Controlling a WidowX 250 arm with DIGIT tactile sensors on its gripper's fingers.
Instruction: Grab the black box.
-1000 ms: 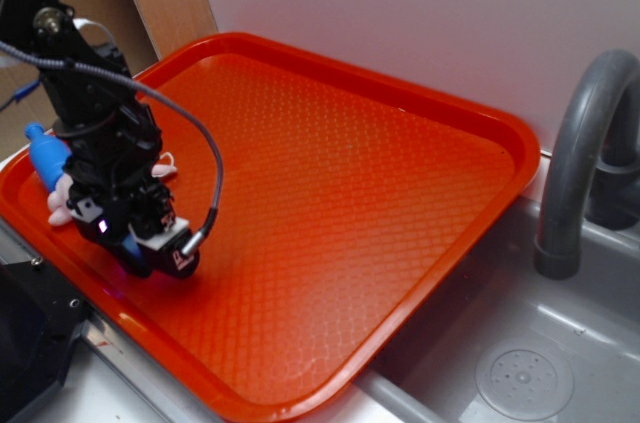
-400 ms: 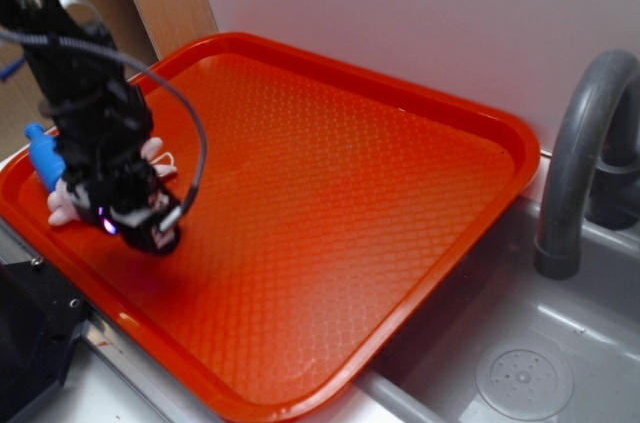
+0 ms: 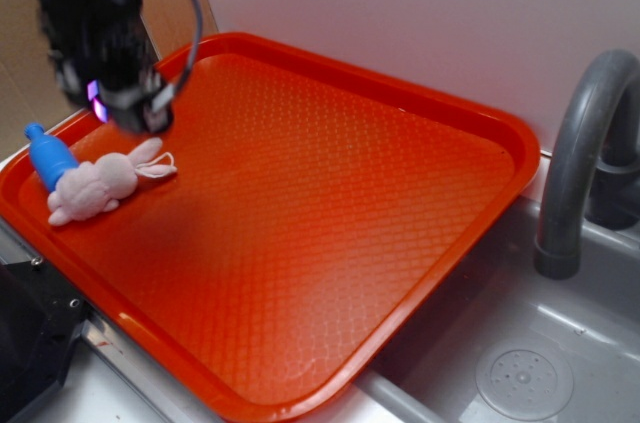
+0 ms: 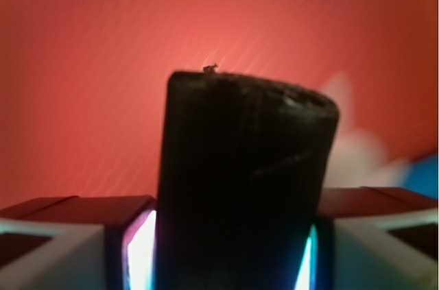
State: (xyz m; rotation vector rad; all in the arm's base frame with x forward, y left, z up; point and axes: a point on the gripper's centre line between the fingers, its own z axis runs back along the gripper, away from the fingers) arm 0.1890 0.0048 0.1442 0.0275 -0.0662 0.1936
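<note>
I am up off the red tray [image 3: 400,173] now, my gripper [image 3: 135,108] clamped on the black box [image 4: 243,187]; a loose pinch could drop it beside the plush bunny [image 3: 100,181].

I see a pink plush bunny [image 3: 98,183] lying at the left edge of the orange tray [image 3: 340,213], touching a blue bottle [image 3: 48,155]. Right of the tray, I see a grey faucet [image 3: 580,153] over the sink [image 3: 520,363].
</note>
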